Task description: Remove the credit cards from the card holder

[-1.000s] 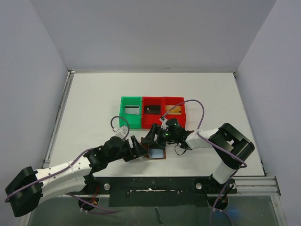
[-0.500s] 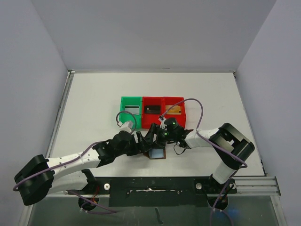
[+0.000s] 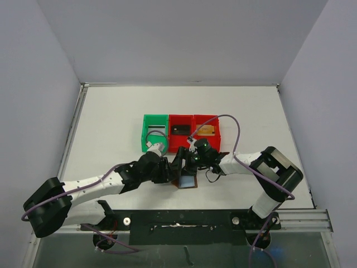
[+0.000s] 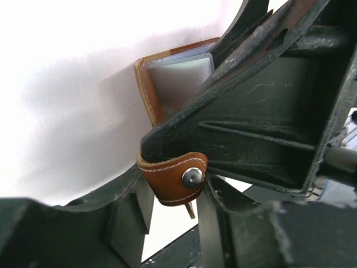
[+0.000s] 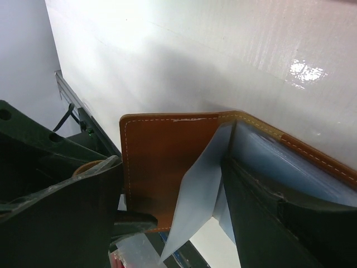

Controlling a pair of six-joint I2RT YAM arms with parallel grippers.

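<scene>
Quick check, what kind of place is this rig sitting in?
Probably a lab test cell: a white table boxed in by plain walls, a metal mounting rail along its near edge, and small plastic bins.

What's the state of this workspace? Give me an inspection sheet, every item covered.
Surface: white tabletop.
Job's things: brown leather folding card holder lies open between the grippers, clear sleeves showing; no card clearly seen.
Clutter: green plastic bin and two red plastic bins, each holding something flat.
Grippers: left gripper at the holder's snap strap, grip unclear; right gripper open, one finger inside the holder.
Cables: purple cables loop off both arms.
Surroundings: plain grey walls.
</scene>
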